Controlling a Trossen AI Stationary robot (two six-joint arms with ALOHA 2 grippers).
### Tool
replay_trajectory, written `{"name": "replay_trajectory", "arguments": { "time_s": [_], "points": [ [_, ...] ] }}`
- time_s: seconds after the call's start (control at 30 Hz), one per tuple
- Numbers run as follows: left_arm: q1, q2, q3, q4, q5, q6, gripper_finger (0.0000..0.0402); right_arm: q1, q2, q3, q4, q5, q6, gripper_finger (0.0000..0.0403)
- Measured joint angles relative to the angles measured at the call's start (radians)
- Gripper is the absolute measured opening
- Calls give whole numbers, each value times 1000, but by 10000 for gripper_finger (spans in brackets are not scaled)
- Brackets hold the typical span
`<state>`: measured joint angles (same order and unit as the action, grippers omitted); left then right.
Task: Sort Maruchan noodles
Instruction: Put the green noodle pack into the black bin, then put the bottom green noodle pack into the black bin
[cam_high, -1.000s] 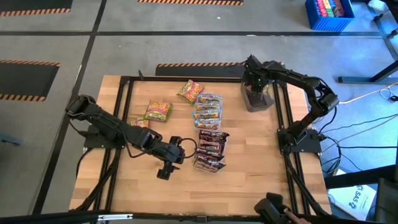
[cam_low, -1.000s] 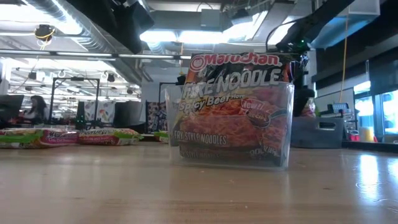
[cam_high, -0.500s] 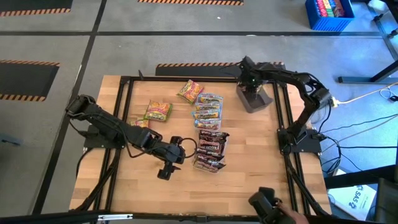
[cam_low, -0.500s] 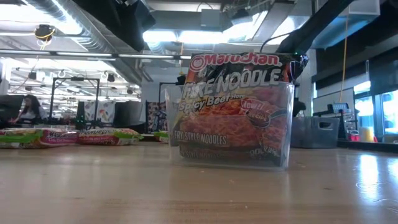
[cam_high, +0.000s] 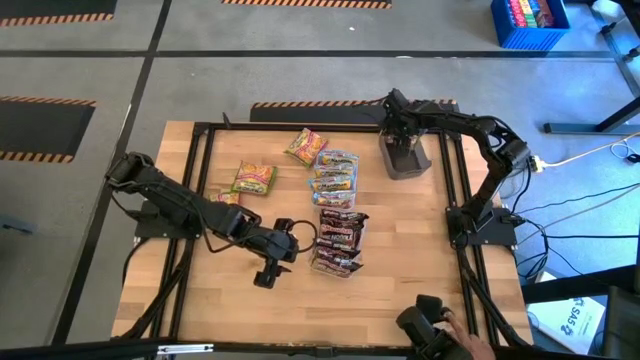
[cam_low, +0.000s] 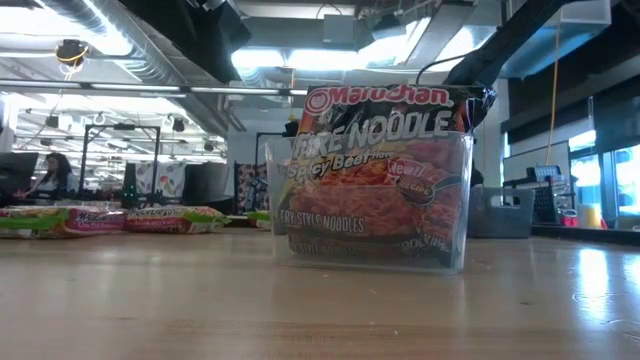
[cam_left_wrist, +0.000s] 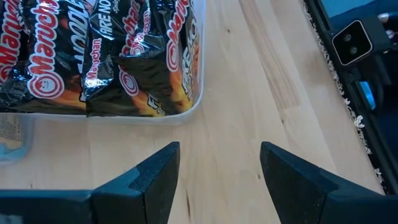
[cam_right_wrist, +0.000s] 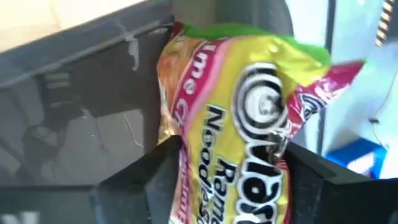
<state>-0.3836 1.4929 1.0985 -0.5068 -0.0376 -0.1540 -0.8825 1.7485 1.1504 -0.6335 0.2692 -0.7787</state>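
Table top (cam_high: 390, 290): pale matt wood planks. Maroon noodle packets (cam_left_wrist: 99, 59): glossy crinkled plastic, in clear smooth plastic tub (cam_low: 368, 205). Yellow packet (cam_right_wrist: 249, 143): shiny plastic film. Grey tray (cam_right_wrist: 68, 118): matt, scuffed.

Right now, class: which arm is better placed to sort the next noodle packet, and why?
The right. Its gripper is already releasing a yellow packet over the grey tray; the left gripper hangs open and empty beside the clear tub.
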Motion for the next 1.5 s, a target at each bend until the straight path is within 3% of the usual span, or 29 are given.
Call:
{"name": "replay_trajectory", "arguments": {
  "time_s": [0.17,0.43,0.7,0.83,1.03,1.13,1.27,1.5],
  "points": [
    [-1,0,0,0,3,0,218,0,0,53,-81,-6,67,243],
    [-1,0,0,5,-1,-34,218,32,-4,191,-337,0,220,237],
    [-15,0,0,98,-3,-56,218,189,-133,232,-556,-50,479,219],
    [-13,-1,0,6,-90,-99,218,322,-251,172,-566,-52,651,211],
    [27,-65,0,-480,-389,-395,218,584,-466,-30,-371,-35,853,201],
    [95,-69,0,-738,-441,-644,218,715,-559,-166,-185,3,929,198],
    [207,-69,-55,-848,-358,-847,218,862,-628,-345,98,15,966,198],
    [411,-76,-215,-809,-183,-831,218,1030,-633,-538,426,23,1023,197]
  ]
}}
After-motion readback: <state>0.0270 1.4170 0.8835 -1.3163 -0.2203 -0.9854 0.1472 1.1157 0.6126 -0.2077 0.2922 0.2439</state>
